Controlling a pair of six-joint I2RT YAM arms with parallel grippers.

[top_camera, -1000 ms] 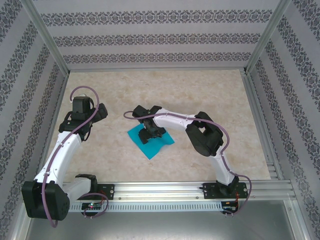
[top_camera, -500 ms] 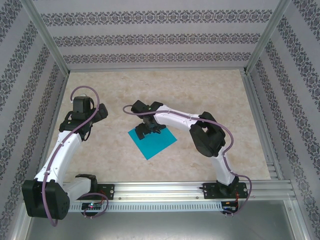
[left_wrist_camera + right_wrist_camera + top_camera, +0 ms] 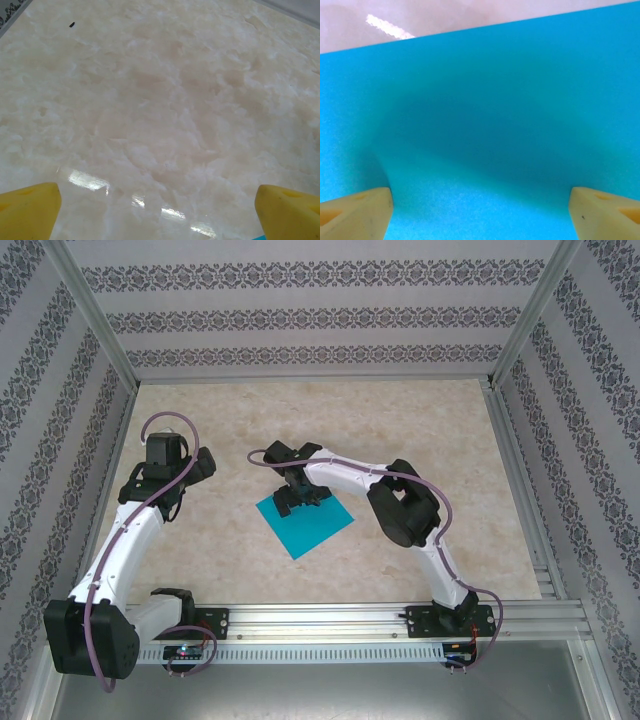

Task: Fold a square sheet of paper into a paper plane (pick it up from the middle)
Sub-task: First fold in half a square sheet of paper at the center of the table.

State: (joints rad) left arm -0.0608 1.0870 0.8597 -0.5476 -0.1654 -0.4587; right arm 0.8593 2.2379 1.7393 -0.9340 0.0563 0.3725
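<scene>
The square sheet of paper (image 3: 310, 528) has flattened; right tool (image 3: 480, 210) wide above it, left tool (image 3: 157, 212) wide over table (image 3: 450, 440).

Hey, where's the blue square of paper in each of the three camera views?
Top external: the square sheet of paper lies flat mid-table, its far corner under the right gripper.
Left wrist: a teal sliver at the bottom edge, beside the yellow fingertip at lower right.
Right wrist: it covers nearly the whole picture between the open jaws.
Shared landmark: the beige marbled table, bordering the paper in every view.
</scene>
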